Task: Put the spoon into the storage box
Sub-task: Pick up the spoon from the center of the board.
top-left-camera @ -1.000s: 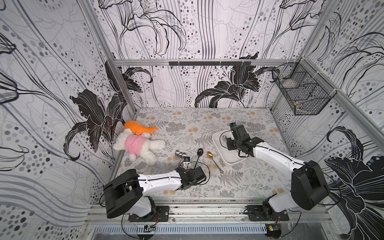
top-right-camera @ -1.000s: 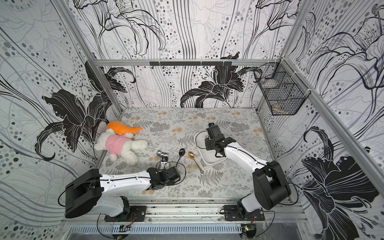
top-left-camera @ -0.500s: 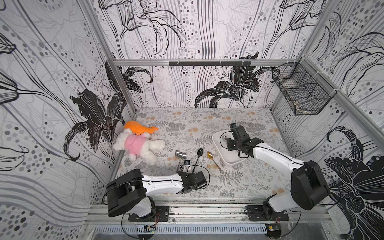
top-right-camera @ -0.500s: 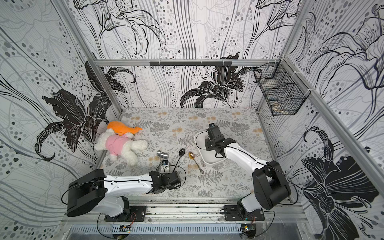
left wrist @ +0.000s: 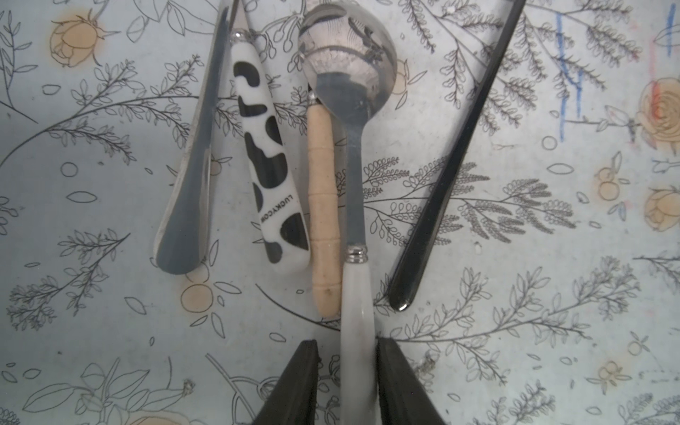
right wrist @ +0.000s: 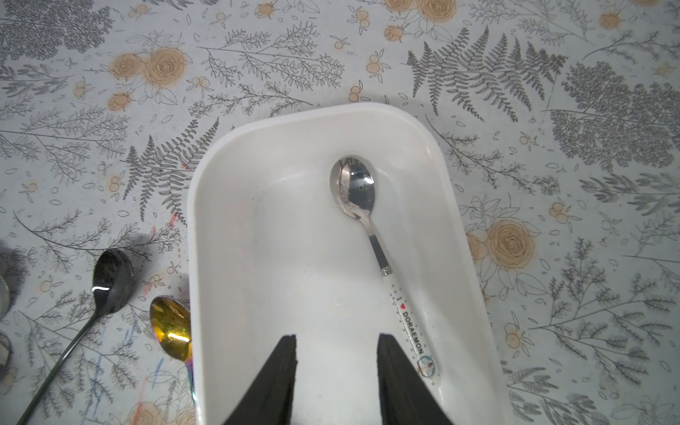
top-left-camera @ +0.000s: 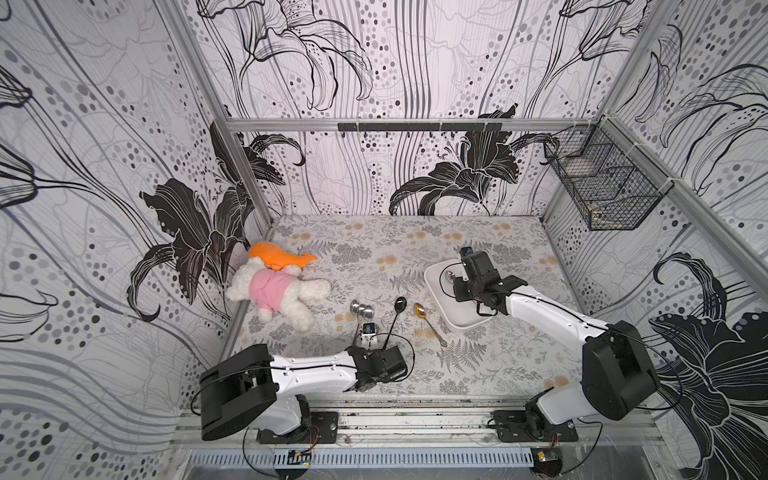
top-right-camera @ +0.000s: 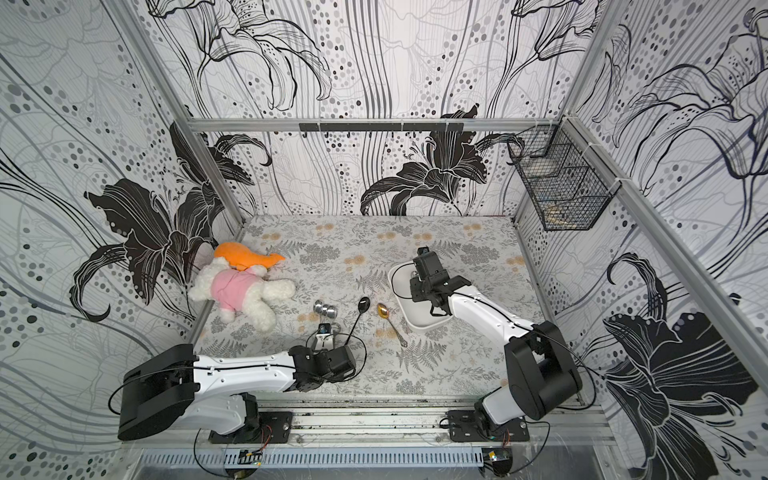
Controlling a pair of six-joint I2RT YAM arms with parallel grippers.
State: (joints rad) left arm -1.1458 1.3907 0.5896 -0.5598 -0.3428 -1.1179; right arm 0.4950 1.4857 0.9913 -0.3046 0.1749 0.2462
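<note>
White-handled steel spoon (left wrist: pixel 355 294) lies between the not-quite-pinching jaws of the left gripper (left wrist: pixel 346 342). The right gripper (right wrist: pixel 336 336) hangs with jaws spread, empty, over the shallow white plastic storage box (right wrist: pixel 195 235).

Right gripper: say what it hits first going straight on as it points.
The right gripper would probably meet the bare floor of the storage box first; the spoon in it lies aside. Depth is unclear.
</note>
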